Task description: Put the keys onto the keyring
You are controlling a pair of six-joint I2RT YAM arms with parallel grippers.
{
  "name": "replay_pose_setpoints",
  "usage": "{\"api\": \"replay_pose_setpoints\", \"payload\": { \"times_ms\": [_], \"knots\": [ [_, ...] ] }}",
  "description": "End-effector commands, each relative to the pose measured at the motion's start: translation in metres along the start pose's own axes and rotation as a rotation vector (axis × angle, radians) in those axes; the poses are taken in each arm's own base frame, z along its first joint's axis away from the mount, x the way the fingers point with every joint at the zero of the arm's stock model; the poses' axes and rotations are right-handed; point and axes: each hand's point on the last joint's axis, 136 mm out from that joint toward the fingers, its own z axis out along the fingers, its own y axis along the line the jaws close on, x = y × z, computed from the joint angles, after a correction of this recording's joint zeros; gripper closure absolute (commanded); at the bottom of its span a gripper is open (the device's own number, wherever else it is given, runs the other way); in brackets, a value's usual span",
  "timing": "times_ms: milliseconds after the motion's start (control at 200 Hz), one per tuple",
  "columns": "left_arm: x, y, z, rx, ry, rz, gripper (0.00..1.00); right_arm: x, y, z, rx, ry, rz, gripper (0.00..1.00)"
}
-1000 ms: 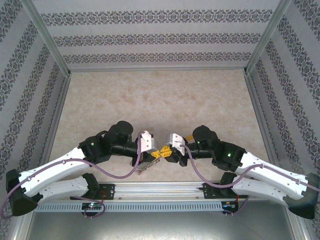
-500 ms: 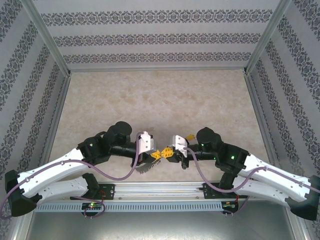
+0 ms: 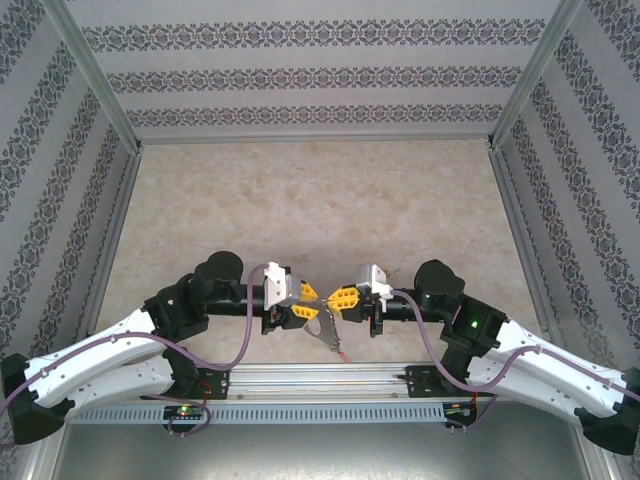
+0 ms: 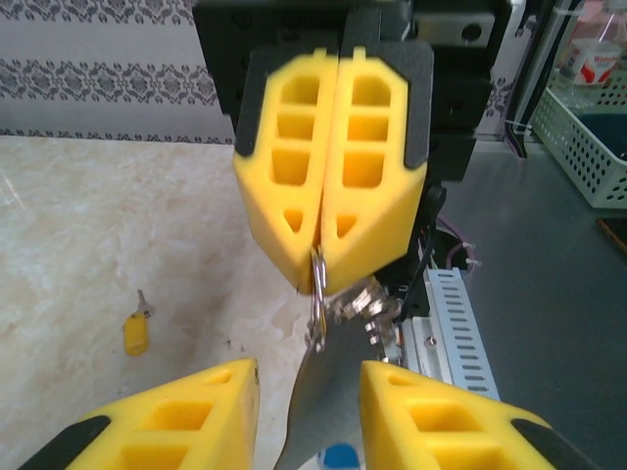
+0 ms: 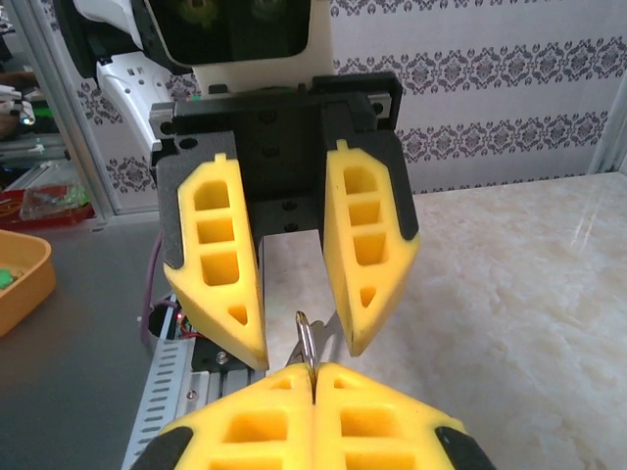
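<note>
One yellow key point(image 4: 135, 333) with a plastic head lies flat on the glossy, marble-patterned tabletop point(image 3: 300, 200), lower left in the left wrist view. At the lower centre of the top view the left hand point(image 3: 303, 305) is released, its two cut-out yellow foam fingers point(image 5: 220, 255) apart. Just to its right, the right hand point(image 4: 318, 274) is clenched on the thin grey metal keyring point(image 5: 307, 338) between the two hands. One red key point(image 3: 343, 353) dangles below it. Damask-banded walls point(image 3: 320, 75) enclose the tabletop.

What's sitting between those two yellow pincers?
The keyring, held by the shut right pincer, its end inside the open left pincer's gap; both wrist views show it.
</note>
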Motion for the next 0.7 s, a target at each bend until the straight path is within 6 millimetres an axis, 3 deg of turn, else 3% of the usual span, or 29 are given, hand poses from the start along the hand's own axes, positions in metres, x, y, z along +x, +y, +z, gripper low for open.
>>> {"api": "replay_pose_setpoints", "payload": {
  "times_ms": [0, 105, 380, 620, 694],
  "knots": [
    [-0.0217, -0.0038, -0.0030, 0.011, -0.101, 0.029, 0.69, -0.0210, 0.0028, -0.0029, -0.019, -0.095, -0.003, 1.00],
    [-0.0217, -0.0043, -0.0011, 0.020, -0.103, 0.028, 0.75, -0.0218, 0.0029, -0.0035, -0.019, -0.109, 0.001, 1.00],
    [-0.0174, -0.0041, 0.0020, 0.026, -0.094, 0.021, 0.78, -0.0247, 0.0022, -0.0014, -0.028, -0.143, 0.014, 1.00],
    [-0.0174, -0.0032, 0.0010, 0.017, -0.103, 0.027, 1.00, -0.0244, 0.0018, -0.0017, -0.028, -0.155, 0.023, 1.00],
    [-0.0186, -0.0032, -0.0003, 0.013, -0.109, 0.035, 1.00, -0.0236, 0.0010, -0.0018, -0.023, -0.155, 0.026, 1.00]
  ]
}}
